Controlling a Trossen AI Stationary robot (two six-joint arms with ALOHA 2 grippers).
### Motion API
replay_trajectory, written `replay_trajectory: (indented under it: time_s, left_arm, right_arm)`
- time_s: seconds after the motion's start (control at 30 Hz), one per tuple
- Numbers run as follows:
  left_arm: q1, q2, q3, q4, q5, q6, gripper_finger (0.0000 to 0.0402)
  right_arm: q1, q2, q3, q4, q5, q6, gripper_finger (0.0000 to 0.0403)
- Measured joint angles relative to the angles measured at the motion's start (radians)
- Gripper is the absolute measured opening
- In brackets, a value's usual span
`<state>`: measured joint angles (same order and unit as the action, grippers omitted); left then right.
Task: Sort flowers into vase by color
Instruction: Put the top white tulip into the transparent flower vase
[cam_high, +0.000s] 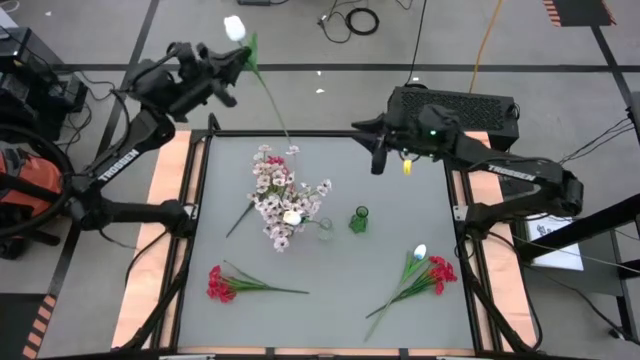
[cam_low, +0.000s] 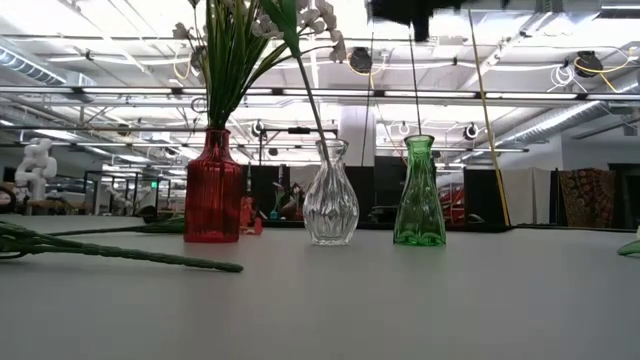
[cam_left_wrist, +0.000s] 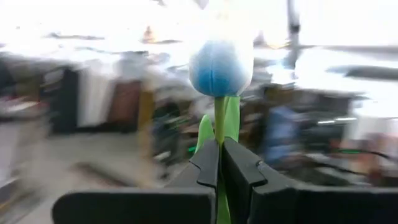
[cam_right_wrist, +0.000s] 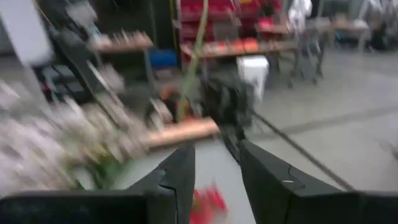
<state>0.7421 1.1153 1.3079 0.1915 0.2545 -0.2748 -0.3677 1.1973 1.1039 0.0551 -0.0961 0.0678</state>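
My left gripper (cam_high: 238, 62) is past the table's far left corner, shut on a white tulip (cam_high: 235, 28) whose bud (cam_left_wrist: 221, 65) stands just beyond my fingers. My right gripper (cam_high: 378, 155) hovers open (cam_right_wrist: 217, 162) over the far edge, right of centre. A red vase (cam_low: 212, 190) holds pinkish-white sprigs (cam_high: 275, 195). Next to it stands a clear vase (cam_low: 330, 195) with a white bud (cam_high: 292, 217), then an empty green vase (cam_high: 359, 220). A red sprig (cam_high: 220, 283) lies near left. Red sprigs with a white tulip (cam_high: 425, 268) lie near right. My left gripper pinches the tulip's green stem (cam_left_wrist: 219, 118) just below the bud, between its two fingers (cam_left_wrist: 208, 163), which lie across the stem. The tulip is lifted clear and tilted. Its long stem (cam_high: 270, 100) trails from the gripper toward the table's far edge.
An orange-edged frame (cam_high: 180, 240) rims the grey table. The three vases stand close together at mid-table. A green stem (cam_low: 120, 255) lies flat in the low view's left. Cables and equipment cover the floor beyond the far edge.
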Motion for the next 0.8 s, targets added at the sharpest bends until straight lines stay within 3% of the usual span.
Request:
replay_trajectory:
  time_s: [0.13, 0.43, 0.67, 0.8]
  left_arm:
    - [-0.124, 0.031, 0.014, 0.103, 0.055, 0.014, 0.0011]
    - [-0.343, 0.133, 0.025, 0.185, 0.041, 0.161, 0.0011]
    - [-0.414, 0.194, 0.025, 0.276, 0.017, 0.28, 0.0011]
    - [-0.425, 0.195, 0.025, 0.281, 0.002, 0.286, 0.0012]
  right_arm:
    - [0.104, 0.044, 0.145, 0.004, 0.016, -0.021, 0.0118]
    - [0.239, 0.218, 0.422, -0.147, 0.027, -0.049, 0.0153]
    - [0.289, 0.227, 0.458, -0.267, 0.183, -0.098, 0.0191]
    - [0.298, 0.212, 0.46, -0.328, 0.2, -0.114, 0.0199]
